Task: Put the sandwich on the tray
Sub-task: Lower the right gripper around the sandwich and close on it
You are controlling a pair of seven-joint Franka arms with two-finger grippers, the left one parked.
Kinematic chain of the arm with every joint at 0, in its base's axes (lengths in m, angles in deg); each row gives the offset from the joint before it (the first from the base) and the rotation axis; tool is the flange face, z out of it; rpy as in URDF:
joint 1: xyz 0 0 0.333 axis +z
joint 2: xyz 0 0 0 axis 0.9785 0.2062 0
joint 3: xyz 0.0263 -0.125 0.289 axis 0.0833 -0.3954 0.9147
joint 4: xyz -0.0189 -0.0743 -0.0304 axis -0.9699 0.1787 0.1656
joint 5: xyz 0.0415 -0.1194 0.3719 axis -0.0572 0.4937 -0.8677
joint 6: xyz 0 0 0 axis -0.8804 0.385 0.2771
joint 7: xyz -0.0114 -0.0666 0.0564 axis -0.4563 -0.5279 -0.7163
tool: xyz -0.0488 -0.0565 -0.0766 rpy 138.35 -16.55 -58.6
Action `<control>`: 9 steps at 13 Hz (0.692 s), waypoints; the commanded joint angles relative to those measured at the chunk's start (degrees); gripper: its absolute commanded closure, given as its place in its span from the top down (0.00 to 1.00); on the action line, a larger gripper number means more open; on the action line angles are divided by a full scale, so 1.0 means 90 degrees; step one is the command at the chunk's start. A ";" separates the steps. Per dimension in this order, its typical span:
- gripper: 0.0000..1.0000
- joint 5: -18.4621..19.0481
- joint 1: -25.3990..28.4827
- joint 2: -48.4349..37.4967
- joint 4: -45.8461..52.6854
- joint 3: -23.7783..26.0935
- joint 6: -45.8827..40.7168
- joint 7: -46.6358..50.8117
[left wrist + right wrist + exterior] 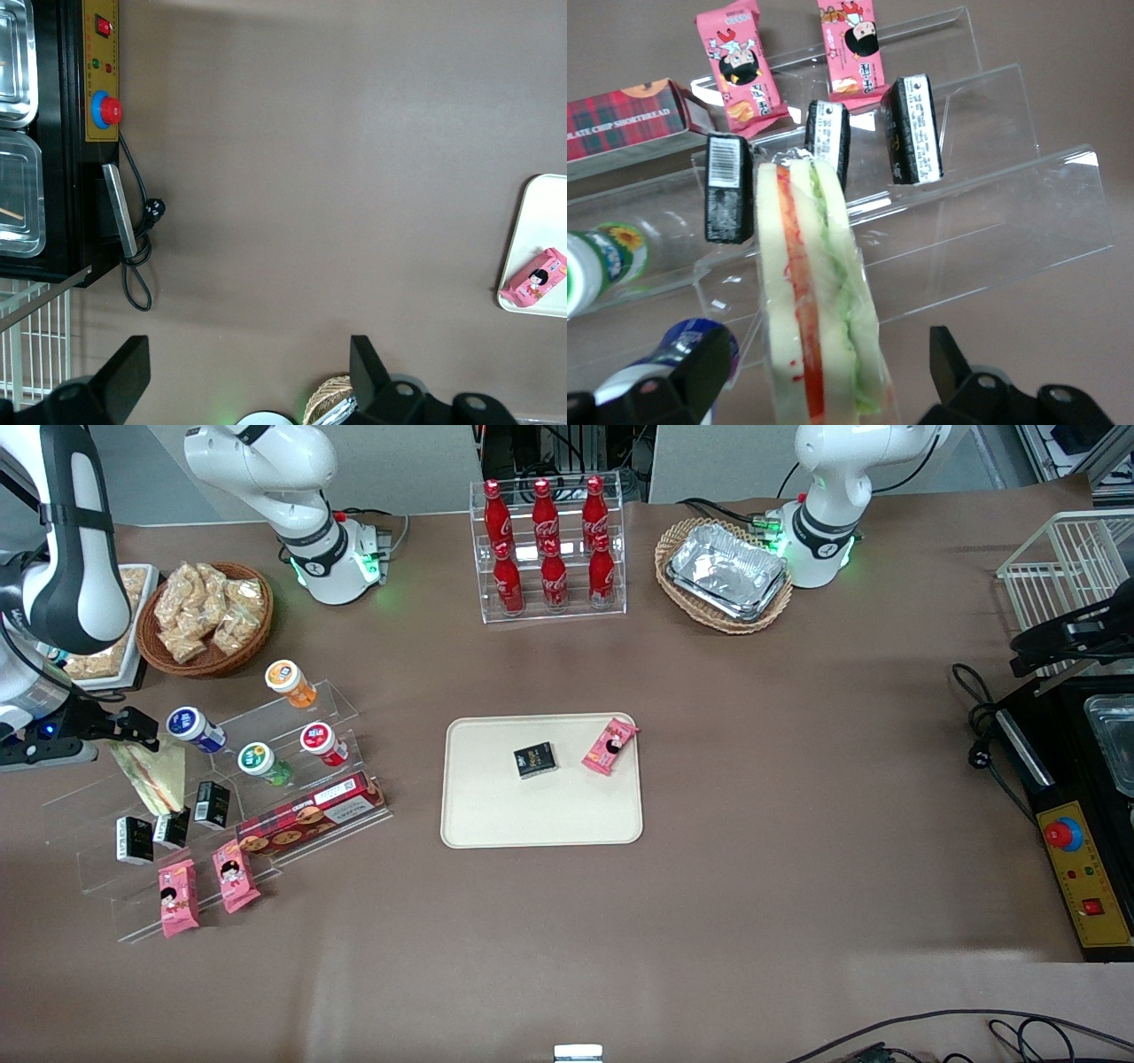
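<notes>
The sandwich [155,775], a clear-wrapped wedge with pale bread and red and green filling, rests on a clear acrylic stepped shelf [106,868] toward the working arm's end of the table. My right gripper [133,733] is over its upper end. In the right wrist view the gripper [824,359] is open, with one finger on each side of the sandwich [819,292] and a gap at both sides. The cream-beige tray [532,815] lies at the table's middle; its edge also shows in the left wrist view [532,221].
On the tray lie a small black box [535,760] and a pink snack pack [609,746]. Around the sandwich are black boxes [730,188], pink packs [740,57], a red plaid cookie box [310,815] and capped jars [197,729]. A basket of snack bags [208,615] stands farther from the front camera.
</notes>
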 commanded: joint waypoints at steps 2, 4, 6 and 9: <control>1.00 0.0038 -0.0166 0.0201 -0.0051 0.0013 0.0310 -0.0080; 0.99 -0.0340 -0.0195 0.0318 -0.0051 0.0013 0.0300 -0.0080; 0.87 -0.0490 -0.0156 0.0348 -0.0071 0.0013 0.0291 -0.0119; 0.49 -0.0490 -0.0117 0.0329 -0.0051 0.0023 0.0261 -0.0129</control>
